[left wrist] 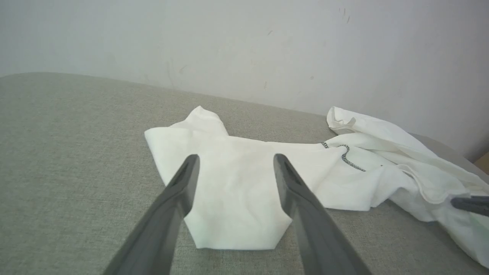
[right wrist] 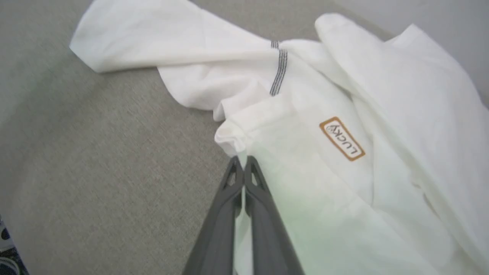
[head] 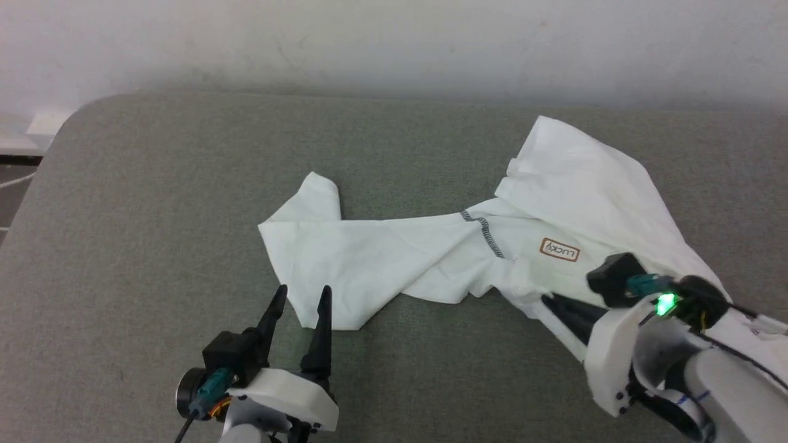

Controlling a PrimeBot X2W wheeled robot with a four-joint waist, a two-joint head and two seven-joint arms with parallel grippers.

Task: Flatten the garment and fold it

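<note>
The garment (head: 381,252) is white, thin and creased, with a grey zigzag seam (head: 486,232) and a brown-bordered patch (head: 559,250). It lies on the grey cushion (head: 154,215), from centre out to 3 o'clock. Its long axis runs 9 to 3 o'clock, sleeve end toward 9. The left gripper (head: 303,290) has its fingers apart at 6 o'clock of the sleeve. The right gripper (head: 548,300) is pinched on a bunched garment edge.

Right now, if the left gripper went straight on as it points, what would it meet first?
Unclear; the garment's near end is just ahead of the open left gripper, but the height above it can't be told.

garment (head: 381,258) partly behind R arm (head: 695,363)
</note>
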